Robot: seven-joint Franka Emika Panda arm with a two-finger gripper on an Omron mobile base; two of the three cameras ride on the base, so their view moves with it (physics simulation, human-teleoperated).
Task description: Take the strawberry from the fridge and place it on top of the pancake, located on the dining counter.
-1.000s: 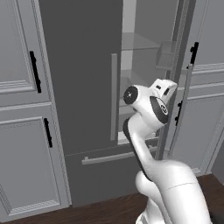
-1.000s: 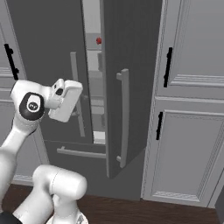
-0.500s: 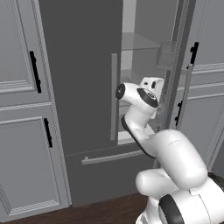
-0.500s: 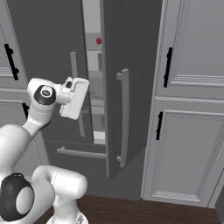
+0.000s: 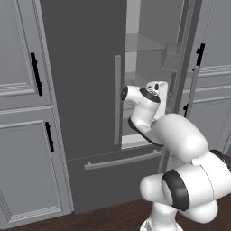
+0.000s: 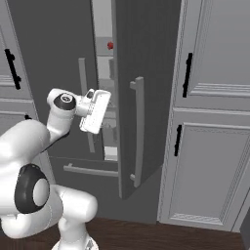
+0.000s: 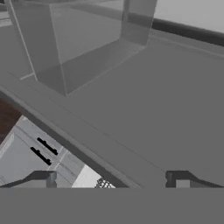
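- Between the pale-grey panelled cabinets (image 5: pixel 27 135) stands the dark-grey fridge (image 5: pixel 85 90), its right door (image 6: pixel 141 93) swung out towards the robot and its left door shut.
- Through the gap, the right base view shows the light-grey inside, and high up there the strawberry (image 6: pixel 110 45) sits as a small red dot on an upper shelf, close to the edge of the open door.
- From the left base view, a glass shelf (image 5: pixel 149 43) and a clear door bin (image 5: pixel 170 57) show inside the opening; the berry cannot be made out from this side.
- Long pale-grey bar handles run down both doors, one on the shut door (image 5: pixel 117 99) and one on the open door (image 6: pixel 139 129), and a horizontal bar crosses the bottom drawer (image 5: pixel 122 160).
- Well below the strawberry, the gripper (image 6: pixel 95 113) hangs at the mouth of the opening, about level with the middle of the door handles, touching nothing.
- Its two finger tips (image 7: pixel 43 178) stand far apart in the hand view, released, with nothing between them.
- Beyond the tips, the hand view looks onto a broad dark-grey surface and a clear bin (image 7: pixel 83 48) of the fridge, tilted across the picture.
- Black handles (image 6: pixel 186 74) mark the cabinet doors on either side, and a dark wood floor (image 6: pixel 171 239) runs along the bottom.
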